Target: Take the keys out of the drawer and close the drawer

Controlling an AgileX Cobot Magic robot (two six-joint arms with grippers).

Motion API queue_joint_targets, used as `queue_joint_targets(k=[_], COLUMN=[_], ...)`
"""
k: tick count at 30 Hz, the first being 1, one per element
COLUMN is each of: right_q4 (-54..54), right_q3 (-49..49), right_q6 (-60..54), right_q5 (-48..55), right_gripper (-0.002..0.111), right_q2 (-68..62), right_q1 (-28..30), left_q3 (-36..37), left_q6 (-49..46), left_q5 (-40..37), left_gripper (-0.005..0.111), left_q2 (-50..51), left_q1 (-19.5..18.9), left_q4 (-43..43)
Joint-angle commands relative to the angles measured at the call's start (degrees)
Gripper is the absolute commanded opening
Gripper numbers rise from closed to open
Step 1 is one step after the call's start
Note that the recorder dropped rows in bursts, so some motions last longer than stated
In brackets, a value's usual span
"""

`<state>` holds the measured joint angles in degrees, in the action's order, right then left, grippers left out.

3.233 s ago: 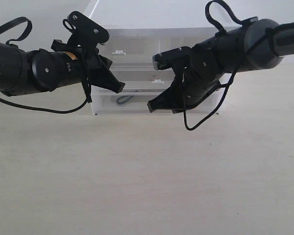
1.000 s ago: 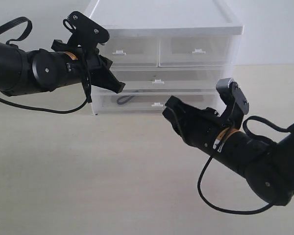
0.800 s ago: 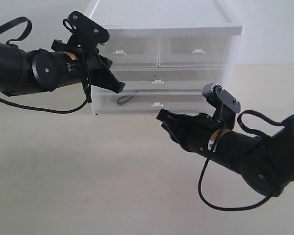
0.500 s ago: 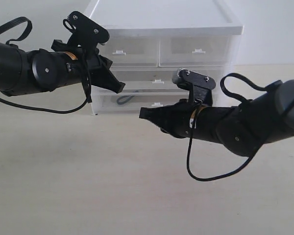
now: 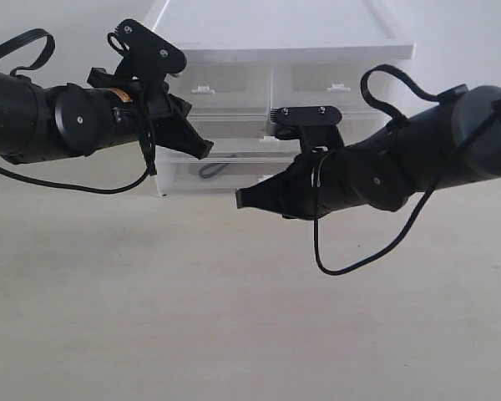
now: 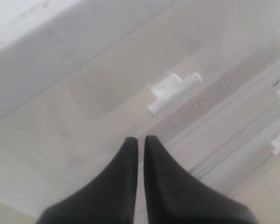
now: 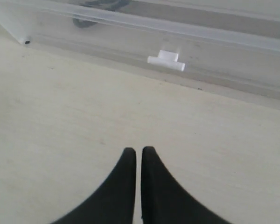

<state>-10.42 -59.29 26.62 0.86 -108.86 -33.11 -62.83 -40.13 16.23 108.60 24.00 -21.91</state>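
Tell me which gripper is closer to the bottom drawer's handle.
Right. The right gripper sits low, just in front of the bottom drawer's handle, fingers shut. The left gripper is higher up, facing the top-left drawer's handle.

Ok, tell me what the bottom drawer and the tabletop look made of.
Drawer: probably frosted, translucent white plastic; the keys show as a dim blur through its front. Tabletop: matte pale beige, possibly laminate or wood; faint streaks, no glare.
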Motion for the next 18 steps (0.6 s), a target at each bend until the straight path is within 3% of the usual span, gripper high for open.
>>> queue_joint_targets(k=[1, 18], right_q4=[-0.61, -2.10], right_q3=[-3.16, -5.44], right_q6=[-1.60, 1.29], right_q5=[4.85, 10.09], right_gripper=[0.000, 0.000], right_q2=[0.21, 0.21], right_q1=[-0.64, -2.87], left_q3=[-1.34, -1.34], left_q6=[0.42, 0.42], left_q5=[21.06, 21.06], left_gripper=[0.004, 0.004], left_q2=[1.12, 1.12], left_q1=[-2.76, -2.76], left_q4=[-4.04, -4.04])
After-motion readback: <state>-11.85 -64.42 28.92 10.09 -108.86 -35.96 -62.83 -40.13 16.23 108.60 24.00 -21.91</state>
